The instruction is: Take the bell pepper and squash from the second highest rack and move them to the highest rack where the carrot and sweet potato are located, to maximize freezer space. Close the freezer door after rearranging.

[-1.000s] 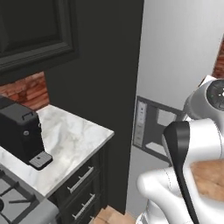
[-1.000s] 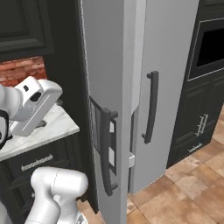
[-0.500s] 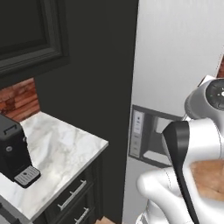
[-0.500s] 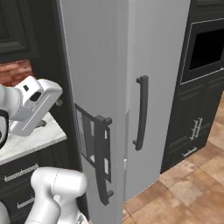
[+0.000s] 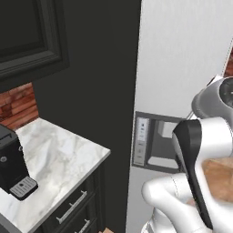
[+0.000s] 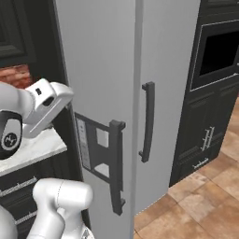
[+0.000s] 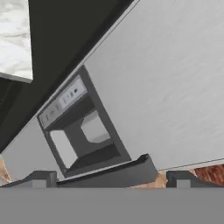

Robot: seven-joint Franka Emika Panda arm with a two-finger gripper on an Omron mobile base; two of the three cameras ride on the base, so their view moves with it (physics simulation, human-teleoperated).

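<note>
Legible text: none | silver-grey freezer door (image 6: 100, 56), rectangular dark dispenser recess (image 5: 157, 148): narrow pale control strip (image 7: 61, 101) with small dark marks, too small to read | round dark joint cap on white robot arm (image 6: 9, 139): white logo-like mark, not readable | black coffee machine (image 5: 11, 168): no lettering discernible

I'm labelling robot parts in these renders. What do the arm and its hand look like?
The arm is built of glossy white rounded shells, with a dark curved band across one joint and a dark round end cap bearing a small white mark, seen in the right base view. The hand ends in two small dark finger tips.
</note>
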